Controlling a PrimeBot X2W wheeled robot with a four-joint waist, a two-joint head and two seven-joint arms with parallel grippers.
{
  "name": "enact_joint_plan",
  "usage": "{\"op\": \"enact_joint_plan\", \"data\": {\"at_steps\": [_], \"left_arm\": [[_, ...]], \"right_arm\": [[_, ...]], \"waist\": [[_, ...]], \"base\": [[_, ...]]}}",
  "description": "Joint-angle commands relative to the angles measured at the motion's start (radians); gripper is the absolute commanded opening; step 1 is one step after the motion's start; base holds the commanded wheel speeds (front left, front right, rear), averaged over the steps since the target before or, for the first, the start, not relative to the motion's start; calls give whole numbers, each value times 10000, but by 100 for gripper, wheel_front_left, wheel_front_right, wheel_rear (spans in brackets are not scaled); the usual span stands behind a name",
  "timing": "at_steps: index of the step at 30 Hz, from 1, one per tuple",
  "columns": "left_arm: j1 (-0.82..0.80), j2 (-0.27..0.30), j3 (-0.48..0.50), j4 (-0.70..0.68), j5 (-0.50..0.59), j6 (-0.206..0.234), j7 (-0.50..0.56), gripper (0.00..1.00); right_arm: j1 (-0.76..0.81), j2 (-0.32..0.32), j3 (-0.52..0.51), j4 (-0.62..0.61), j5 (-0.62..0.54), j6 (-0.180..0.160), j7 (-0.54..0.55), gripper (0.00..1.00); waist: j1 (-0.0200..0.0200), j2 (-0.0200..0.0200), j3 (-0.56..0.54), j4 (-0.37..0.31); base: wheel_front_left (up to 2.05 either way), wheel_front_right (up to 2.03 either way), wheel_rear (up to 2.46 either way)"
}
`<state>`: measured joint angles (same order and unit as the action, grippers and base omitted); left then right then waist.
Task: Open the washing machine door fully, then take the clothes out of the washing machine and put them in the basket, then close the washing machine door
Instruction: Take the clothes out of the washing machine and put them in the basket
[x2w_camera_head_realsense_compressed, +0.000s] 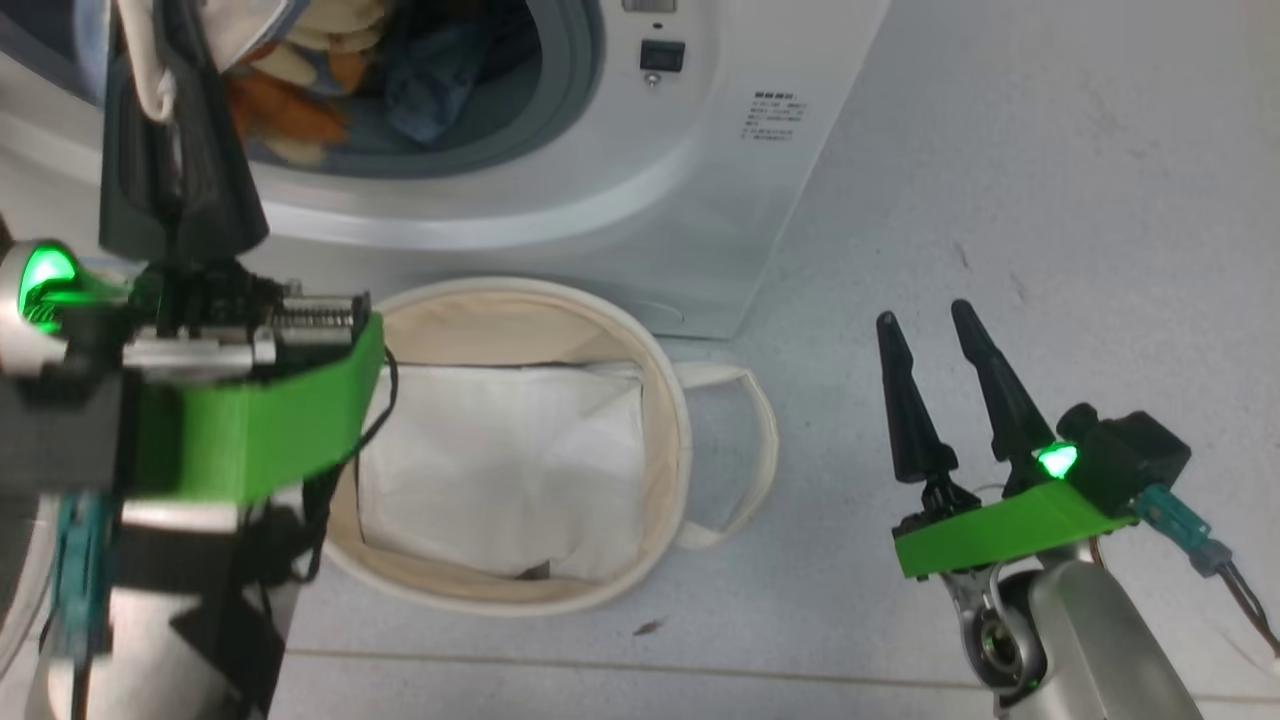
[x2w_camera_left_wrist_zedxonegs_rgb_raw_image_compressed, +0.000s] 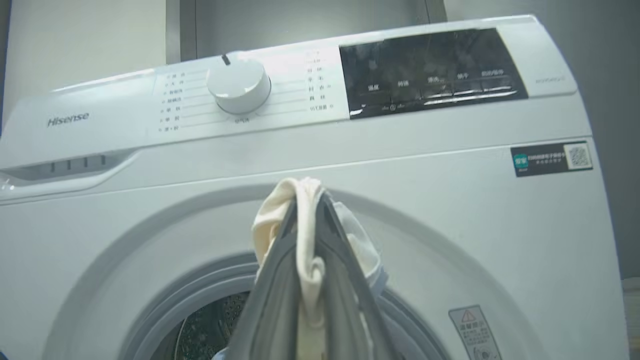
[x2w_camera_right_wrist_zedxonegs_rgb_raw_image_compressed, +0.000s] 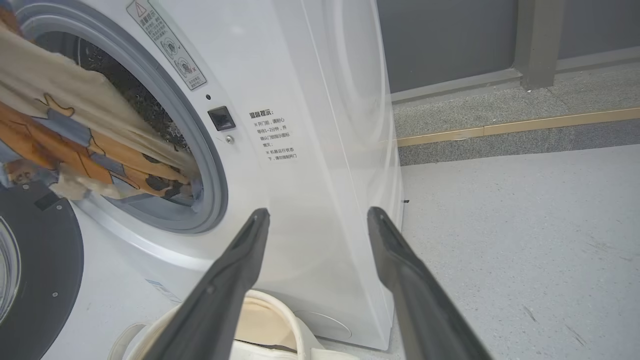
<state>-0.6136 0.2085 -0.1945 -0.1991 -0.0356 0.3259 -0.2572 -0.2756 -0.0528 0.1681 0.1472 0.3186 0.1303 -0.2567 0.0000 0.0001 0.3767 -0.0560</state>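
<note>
The clothes (x2w_camera_left_wrist_zedxonegs_rgb_raw_image_compressed: 307, 225), soft and light, are pinched by a cream fold in the clamped left hand (x2w_camera_left_wrist_zedxonegs_rgb_raw_image_compressed: 310, 197), right hand (x2w_camera_head_realsense_compressed: 922, 312) spread wide and empty near the basket (x2w_camera_head_realsense_compressed: 640, 330), remainder trailing into the washing machine (x2w_camera_head_realsense_compressed: 600, 200) drum; bunched folds judged the best hold.

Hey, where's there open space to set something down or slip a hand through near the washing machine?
Free: the grey floor between the basket and the open right gripper, and the strip in front of the basket. Inside it a flat white sheet leaves room on top. Crowded: the drum mouth, where the left gripper grips the clothes.
</note>
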Motion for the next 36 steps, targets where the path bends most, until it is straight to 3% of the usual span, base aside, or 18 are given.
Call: {"op": "enact_joint_plan", "data": {"at_steps": [1, 9, 14, 26, 28, 31, 36], "left_arm": [[-23, 262, 250, -887, 185, 95, -45, 0], [535, 316, -207, -2243, 578, 137, -45, 0], [1007, 338, -487, -2016, 521, 64, -45, 0], [1870, 349, -892, -308, 159, -143, 137, 0], [2185, 350, -1033, 484, 39, -228, 764, 0], [2479, 303, -1548, 1927, -175, -687, 2174, 0], [2435, 5, -1968, 3375, -420, -1026, 2488, 0]], "right_arm": [[196, 26, 225, -248, 49, 4, -51, 100], [374, 26, 264, -152, 50, 4, -51, 100], [427, 26, 298, -109, 117, 4, -51, 100], [462, 26, 241, -51, 162, 4, -51, 100], [463, 26, 213, -47, 141, 4, -51, 100], [451, 26, 195, -40, 121, 4, -51, 100], [398, 26, 195, -97, 126, 4, -51, 100]], "waist": [[0, -1, -290, 81], [0, -1, -746, 177], [0, -1, -915, 179], [0, -1, -863, 109], [0, -1, -851, 127], [0, -1, -816, 147], [0, -1, -672, 159]], "base": [[0, 0, 0], [0, 0, 0], [0, 0, 0], [0, 0, 0], [0, 0, 0], [0, 0, 0], [0, 0, 0]]}}
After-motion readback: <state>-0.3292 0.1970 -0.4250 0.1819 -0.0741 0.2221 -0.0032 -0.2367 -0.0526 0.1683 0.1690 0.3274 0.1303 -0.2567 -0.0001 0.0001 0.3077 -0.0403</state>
